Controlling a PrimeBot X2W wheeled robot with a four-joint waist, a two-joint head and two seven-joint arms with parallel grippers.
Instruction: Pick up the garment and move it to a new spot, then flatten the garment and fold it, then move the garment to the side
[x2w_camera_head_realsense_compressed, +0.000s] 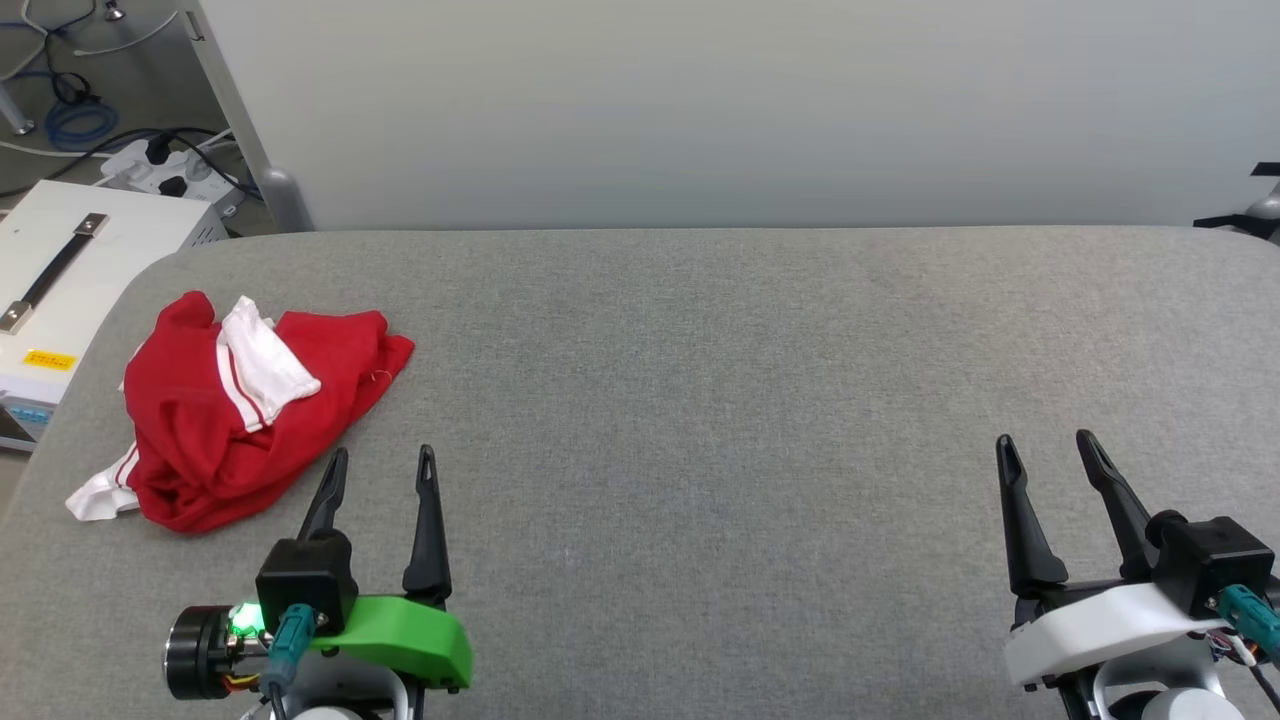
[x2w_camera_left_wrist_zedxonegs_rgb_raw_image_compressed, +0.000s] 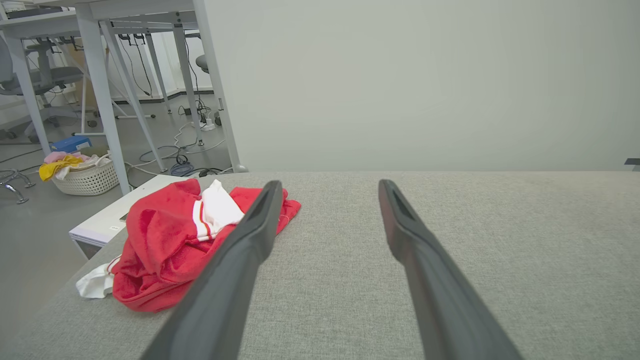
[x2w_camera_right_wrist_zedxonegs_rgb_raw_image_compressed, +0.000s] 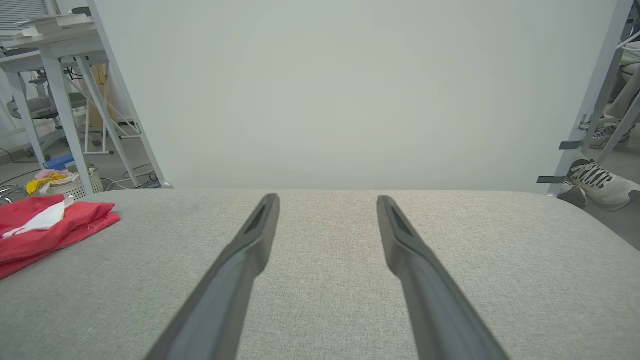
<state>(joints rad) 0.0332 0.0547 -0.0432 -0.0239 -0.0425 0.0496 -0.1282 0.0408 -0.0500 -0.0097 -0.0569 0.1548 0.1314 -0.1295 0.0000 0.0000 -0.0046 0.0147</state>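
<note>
The desk (x2w_camera_head_realsense_compressed: 700, 400) was covered in a grey woven fabric, with rounded corners at the far left and far right. Right behind its far edge stood a plain pale panel (x2w_camera_head_realsense_compressed: 700, 110). On the floor to the left of the desk sat a white case (x2w_camera_head_realsense_compressed: 70, 270) with a black handle, and past it a power strip (x2w_camera_head_realsense_compressed: 170, 170) among loose cables. Further off to the left were pale-legged frames (x2w_camera_left_wrist_zedxonegs_rgb_raw_image_compressed: 105, 100) and a white basket (x2w_camera_left_wrist_zedxonegs_rgb_raw_image_compressed: 87, 177) heaped with yellow and pink cloth. On the floor off the right end lay a shoe (x2w_camera_right_wrist_zedxonegs_rgb_raw_image_compressed: 597, 180).

The shirt (x2w_camera_head_realsense_compressed: 230, 420) lay crumpled in a heap near the desk's left edge, well away from the middle. Its long axis ran on a slant, from the near left toward the far right. The near-left end was a white sleeve with striped trim, almost at the desk's edge. The far-right end was a red corner pointing toward the middle of the far edge. A second white sleeve with red stripes lay folded on top, toward the far side of the heap.

The left tool (x2w_camera_head_realsense_compressed: 383, 452) hung over the near edge with its fingers apart and nothing between them, its left fingertip just beside the shirt's near-right edge. The right tool (x2w_camera_head_realsense_compressed: 1044, 438) was near the right end, well apart from the shirt, its fingers likewise spread and empty.
</note>
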